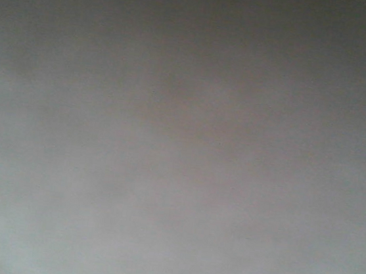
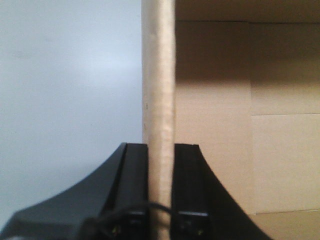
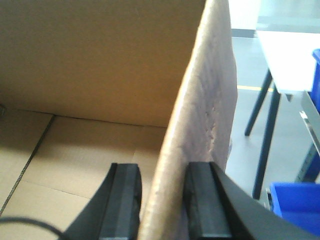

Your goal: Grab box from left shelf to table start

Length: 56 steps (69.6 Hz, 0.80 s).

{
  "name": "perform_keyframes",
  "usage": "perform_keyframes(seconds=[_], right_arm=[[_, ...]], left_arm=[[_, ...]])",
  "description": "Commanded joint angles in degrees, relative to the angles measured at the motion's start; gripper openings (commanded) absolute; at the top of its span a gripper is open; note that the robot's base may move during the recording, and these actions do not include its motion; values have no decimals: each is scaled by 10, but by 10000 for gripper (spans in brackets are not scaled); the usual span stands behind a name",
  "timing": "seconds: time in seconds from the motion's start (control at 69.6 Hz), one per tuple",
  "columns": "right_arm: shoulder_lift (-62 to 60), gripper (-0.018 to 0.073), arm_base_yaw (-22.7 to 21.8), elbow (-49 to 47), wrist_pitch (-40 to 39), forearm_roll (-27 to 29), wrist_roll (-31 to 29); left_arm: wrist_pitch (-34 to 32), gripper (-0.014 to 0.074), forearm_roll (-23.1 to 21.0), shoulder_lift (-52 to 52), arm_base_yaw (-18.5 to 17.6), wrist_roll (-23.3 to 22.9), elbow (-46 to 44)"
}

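Note:
The box (image 2: 225, 125) is open-topped brown cardboard, and both wrist views look down into it. In the left wrist view one upright wall (image 2: 159, 75) runs between my black fingers, and the left gripper (image 2: 161, 150) is shut on it. In the right wrist view the opposite wall (image 3: 200, 110) leans slightly between the pads, and the right gripper (image 3: 165, 172) is shut on it, with the right pad (image 3: 207, 200) pressed to the cardboard. A flat grey-brown blur fills the front view, showing neither gripper. The left shelf is out of view.
Beyond the box's right wall stands a white table (image 3: 285, 60) on dark legs (image 3: 267, 145) over grey floor. A blue crate (image 3: 295, 205) sits low right, with a grey metal bar (image 3: 311, 122) above it. A pale surface (image 2: 65, 90) lies left of the box.

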Motion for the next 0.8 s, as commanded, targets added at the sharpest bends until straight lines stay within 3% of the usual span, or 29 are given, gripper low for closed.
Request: perform_keyframes(seconds=[0.0, 0.158, 0.79], right_arm=[[7, 57, 1, -17, -56, -8, -11], [7, 57, 1, -17, -56, -8, -11], [7, 57, 1, -17, -56, -8, -11]], left_arm=[[56, -100, -21, 8, -1, 6, -9], [56, -100, -43, 8, -1, 6, -9], [56, -100, -46, 8, -1, 6, -9]])
